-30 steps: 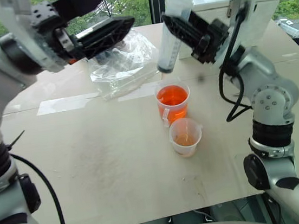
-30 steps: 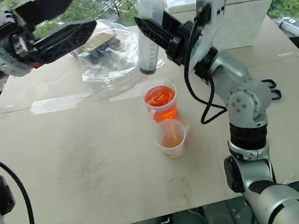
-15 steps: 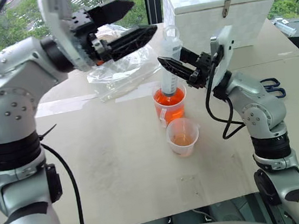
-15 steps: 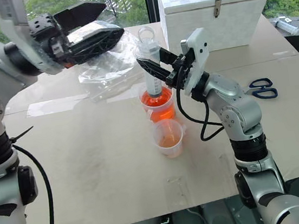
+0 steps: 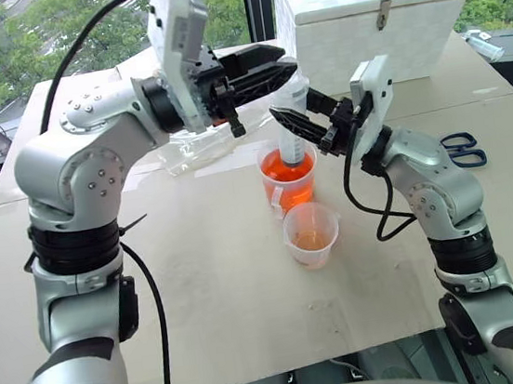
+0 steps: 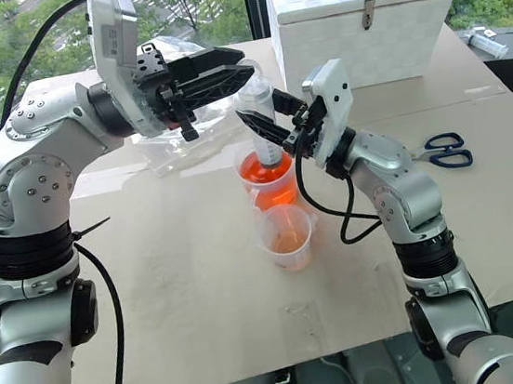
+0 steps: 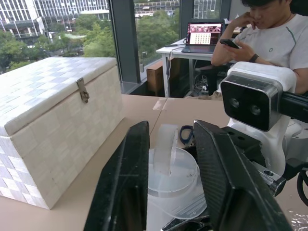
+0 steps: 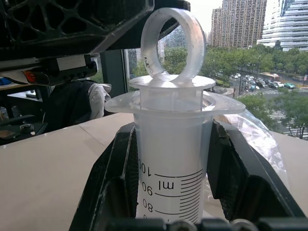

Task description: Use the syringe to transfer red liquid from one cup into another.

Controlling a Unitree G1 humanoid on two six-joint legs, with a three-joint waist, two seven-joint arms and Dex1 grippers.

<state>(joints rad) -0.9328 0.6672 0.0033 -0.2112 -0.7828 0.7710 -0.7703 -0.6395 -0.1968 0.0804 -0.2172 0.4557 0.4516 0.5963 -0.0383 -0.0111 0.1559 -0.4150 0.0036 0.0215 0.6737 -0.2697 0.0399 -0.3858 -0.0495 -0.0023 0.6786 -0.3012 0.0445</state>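
Note:
The syringe [image 5: 292,148] stands upright with its narrow tip down in the one cup [image 5: 290,183], a clear cup with a white tab, full of red liquid [image 5: 279,167]. My right gripper [image 5: 295,112] is shut on the syringe's barrel [image 8: 168,159] just under the flange. From the left, my left gripper [image 7: 171,127] reaches in level. Its fingers [image 7: 126,183] stand open on either side of the plunger ring [image 8: 168,43], with a gap showing. Another, the frosted cup [image 5: 311,234], sits just in front of the red cup with a little pale orange at its bottom.
A white woven box [image 5: 374,4] stands at the back of the table [image 5: 202,283]. Behind the cups lies a crumpled clear plastic bag [image 5: 190,144], and blue-handled scissors [image 5: 462,148] lie to the right. A seated person [image 7: 269,33] is beyond the table.
My left gripper came right and down to the plunger ring, and its fingers narrowed. My right gripper lowered the syringe until its tip sat in the red cup.

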